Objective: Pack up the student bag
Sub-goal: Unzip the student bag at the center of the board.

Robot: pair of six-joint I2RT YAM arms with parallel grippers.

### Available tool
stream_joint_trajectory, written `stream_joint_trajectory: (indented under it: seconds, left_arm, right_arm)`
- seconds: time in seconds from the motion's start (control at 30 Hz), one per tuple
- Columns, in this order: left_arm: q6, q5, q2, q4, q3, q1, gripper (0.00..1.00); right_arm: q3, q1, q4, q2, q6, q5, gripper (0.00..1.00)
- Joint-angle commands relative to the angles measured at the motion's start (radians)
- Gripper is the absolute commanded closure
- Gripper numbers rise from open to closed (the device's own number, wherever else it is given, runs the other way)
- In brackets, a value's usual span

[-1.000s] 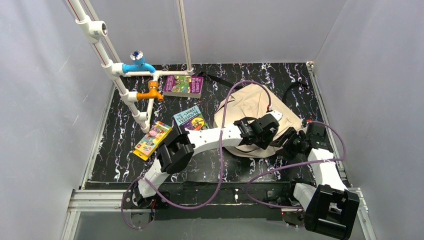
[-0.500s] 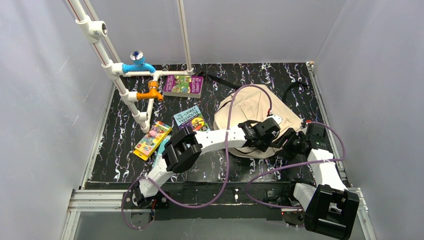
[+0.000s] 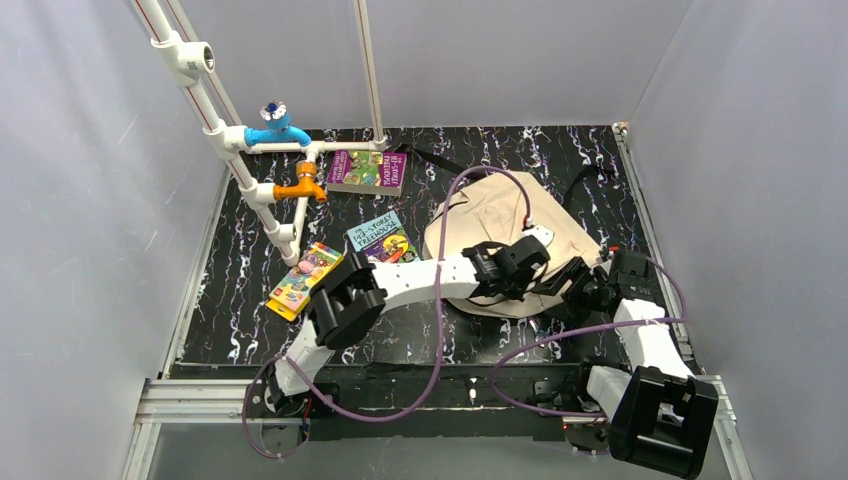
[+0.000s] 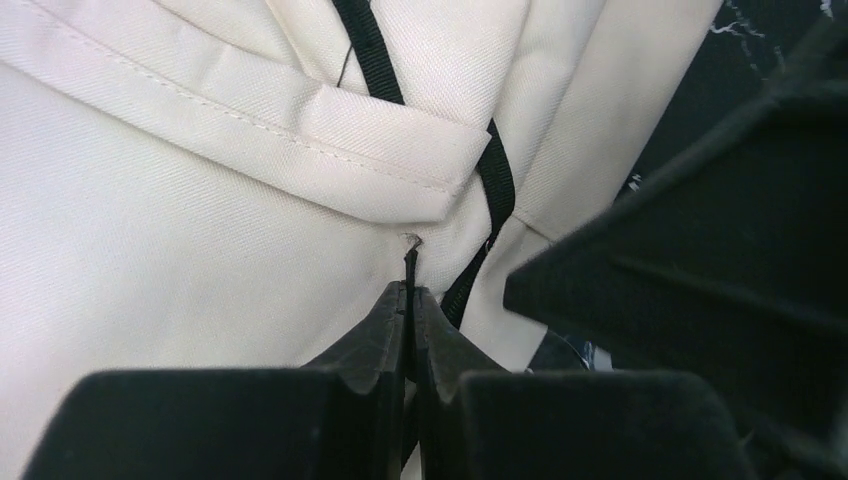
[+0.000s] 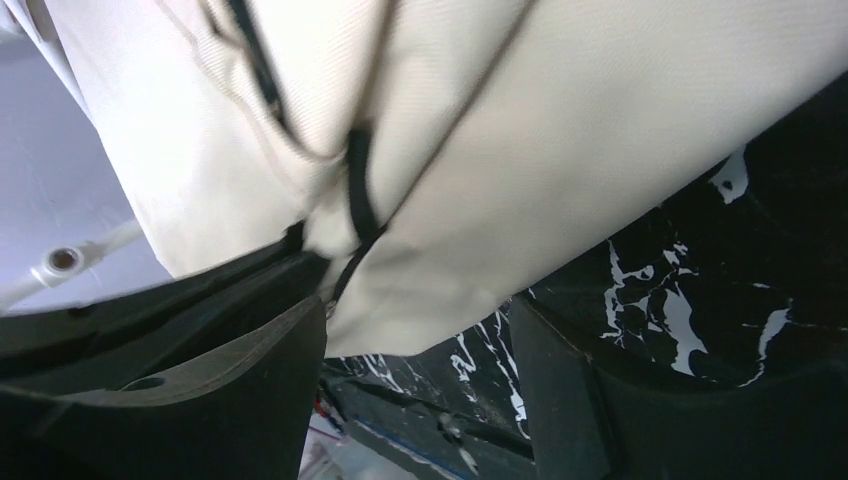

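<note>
Opening the student bag (image 3: pixel 500 212), we had left jaws clenched on seemingly its zipper pull (image 4: pixel 410 262), right jaws released; next needed pulling.

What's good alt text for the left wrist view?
The left gripper is shut on a thin black tab at a seam of the beige student bag, which fills most of the frame. A black webbing strap crosses the fabric, and a dark blurred shape blocks the lower right.

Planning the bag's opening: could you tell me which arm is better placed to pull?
Probably left: the left jaws are shut on a black tab on the student bag; the right jaws stand open around its edge.
</note>
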Motion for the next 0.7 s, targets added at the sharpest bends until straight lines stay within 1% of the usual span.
stream_joint_trajectory:
  seconds: [0.0,0.1,0.23,0.3,0.33,0.37,0.4,0.47,0.53,0.57,0.67]
  left_arm:
    - [-0.064,-0.014,-0.222,0.135,-0.123,-0.005,1.00]
    - [-0.089,-0.008,-0.268,0.227,-0.203,-0.005,1.00]
    - [-0.118,0.040,-0.281,0.294,-0.245,-0.004,1.00]
    - [-0.136,0.063,-0.282,0.313,-0.257,-0.004,1.00]
    - [-0.144,0.073,-0.281,0.313,-0.258,-0.004,1.00]
    - [-0.149,0.079,-0.280,0.307,-0.254,-0.004,1.00]
    - [-0.148,0.082,-0.276,0.295,-0.251,-0.004,1.00]
    - [-0.143,0.082,-0.275,0.273,-0.239,-0.004,1.00]
    - [-0.133,0.071,-0.286,0.271,-0.248,-0.005,1.00]
    - [-0.127,0.059,-0.298,0.274,-0.258,-0.005,1.00]
    - [-0.109,-0.005,-0.348,0.255,-0.296,-0.003,1.00]
  right_arm:
    - [-0.030,-0.006,0.060,0.018,0.103,-0.015,0.26]
    - [-0.031,-0.006,0.101,0.031,0.144,-0.019,0.28]
    - [-0.016,-0.006,0.177,0.049,0.197,-0.010,0.30]
    - [-0.016,-0.006,0.222,0.067,0.225,-0.024,0.40]
    - [-0.016,-0.006,0.243,0.076,0.238,-0.035,0.50]
    - [-0.015,-0.006,0.258,0.083,0.250,-0.044,0.55]
    - [-0.014,-0.006,0.269,0.089,0.260,-0.051,0.58]
    - [-0.017,-0.006,0.291,0.089,0.269,-0.063,0.75]
    - [-0.024,-0.006,0.297,0.085,0.269,-0.054,0.96]
    - [-0.026,-0.006,0.298,0.084,0.268,-0.042,0.99]
    - [-0.028,-0.012,0.310,0.084,0.275,0.007,0.99]
